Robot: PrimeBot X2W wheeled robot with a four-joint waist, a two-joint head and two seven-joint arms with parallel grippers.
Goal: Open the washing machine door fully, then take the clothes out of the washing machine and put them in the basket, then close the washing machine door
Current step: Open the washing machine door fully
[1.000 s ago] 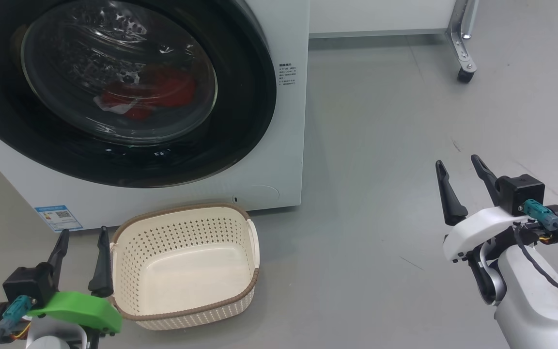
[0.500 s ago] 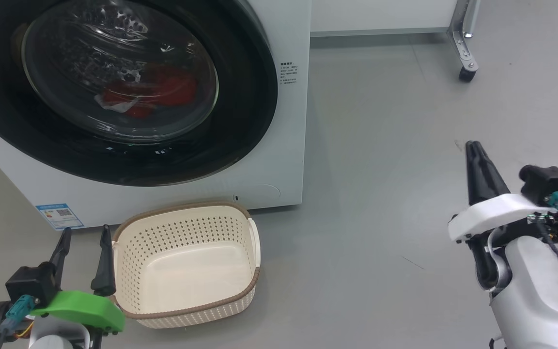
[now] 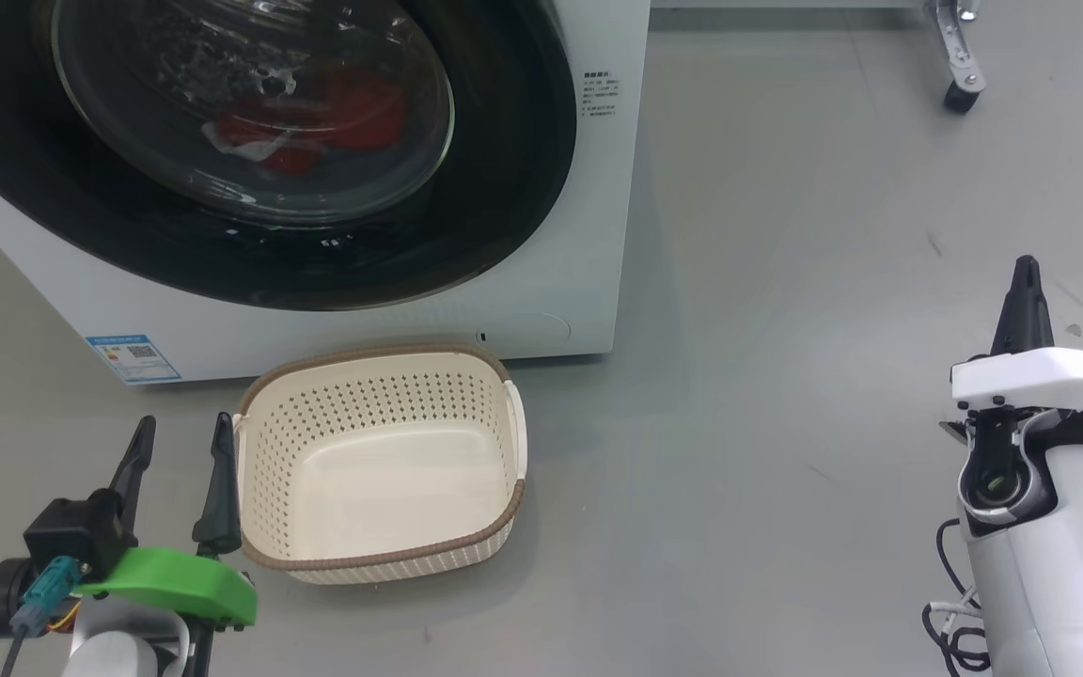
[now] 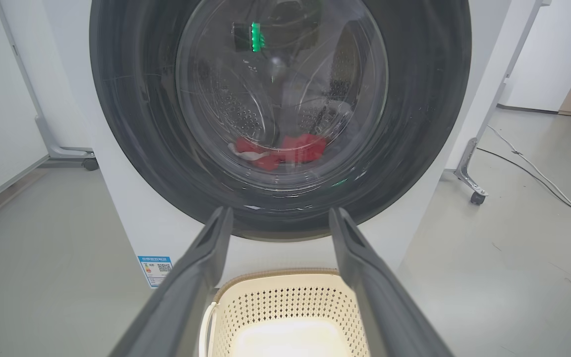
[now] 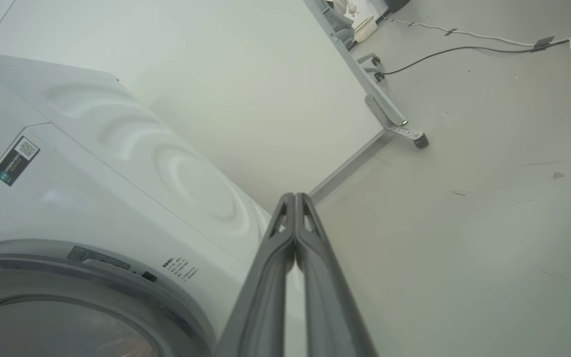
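The white washing machine [image 3: 588, 235] stands at the upper left with its round black-rimmed door [image 3: 504, 188] closed. Red clothes [image 3: 316, 118] lie behind the glass; the left wrist view shows them low in the drum [image 4: 280, 151]. The cream basket [image 3: 382, 559] sits empty on the floor in front of the machine. My left gripper [image 3: 180, 451] hovers open just left of the basket, pointing at the door [image 4: 414, 148]. My right gripper [image 3: 1026, 282] is at the right over bare floor, fingers pressed together on nothing, well clear of the machine [image 5: 117, 163].
Grey floor spreads to the right of the machine. A wheeled metal frame leg [image 3: 960, 85] stands at the upper right, with a white panel [image 5: 246, 89] behind it. Cables [image 5: 464, 42] run across the far floor.
My right gripper has shut from wide open and turned, its fingers now together. The head camera has shifted, so the whole scene sits differently. The left gripper stays open.
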